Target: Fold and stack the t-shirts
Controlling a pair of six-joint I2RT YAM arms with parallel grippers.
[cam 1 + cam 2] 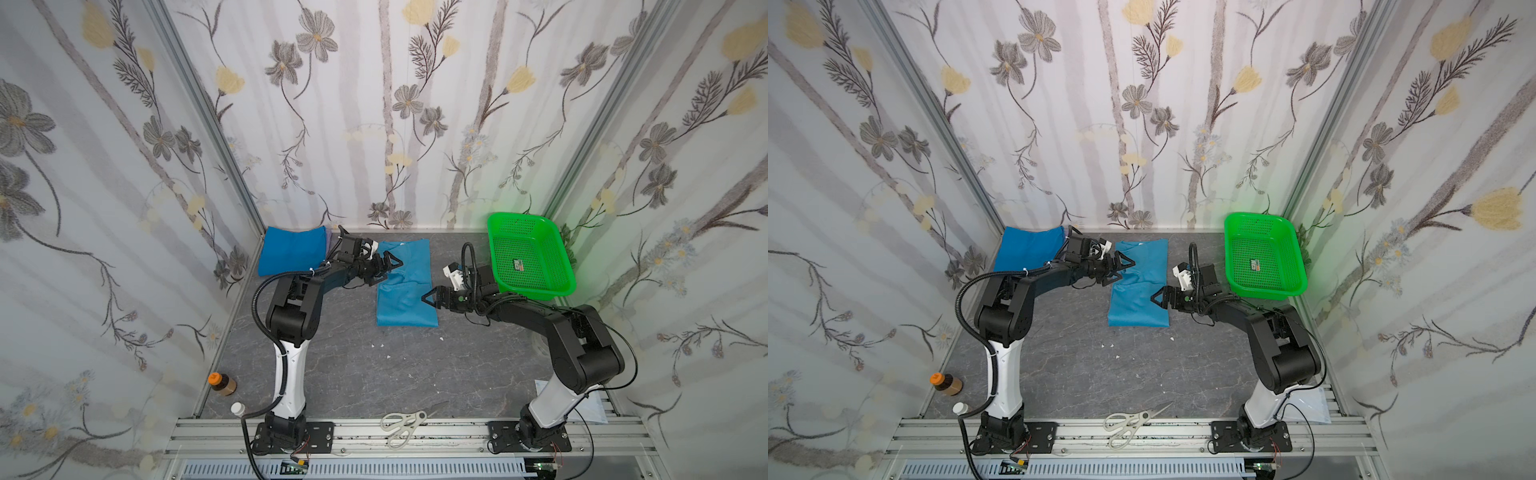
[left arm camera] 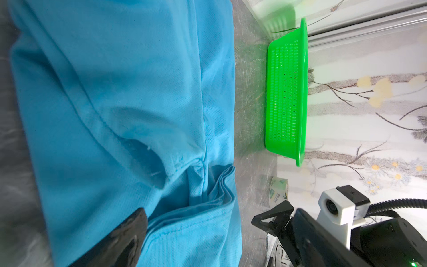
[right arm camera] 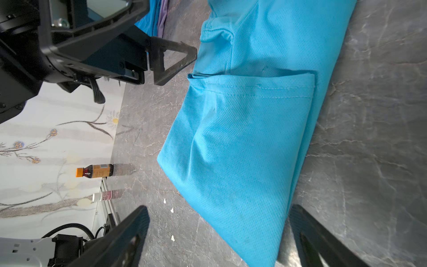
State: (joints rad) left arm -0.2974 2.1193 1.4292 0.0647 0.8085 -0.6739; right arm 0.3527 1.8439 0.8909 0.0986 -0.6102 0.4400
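top-down scene of a dark marbled table [image 1: 374, 374] inside a booth with flowered walls, with two black and white robot arms reaching in from the near edge. a light sky-blue t-shirt [image 1: 405, 291] lies flat in the middle of the table, toward the far side. it is folded lengthwise into a long strip, with a sleeve turned over on top. the left gripper [image 1: 388, 270] hangs at the strip's left edge, along its far half, jaws spread wide and holding nothing. the right gripper [image 1: 430, 298] hangs at the strip's right edge, along its near half. the right wrist view shows its fingers [image 3: 129, 238] wide apart on either side of the shirt's near corner, gripping nothing. a folded royal blue t-shirt [image 1: 291, 249] rests in the far left corner, with a sliver of lilac cloth [image 3: 163, 18] showing at its edge. a green basket [image 1: 540, 292] stands in the far right corner, apart from the shirts. white scissors [image 1: 405, 424] lie on the near rail. an orange-capped bottle [image 1: 222, 383] and a white-capped bottle [image 1: 237, 409] stand by the left wall.
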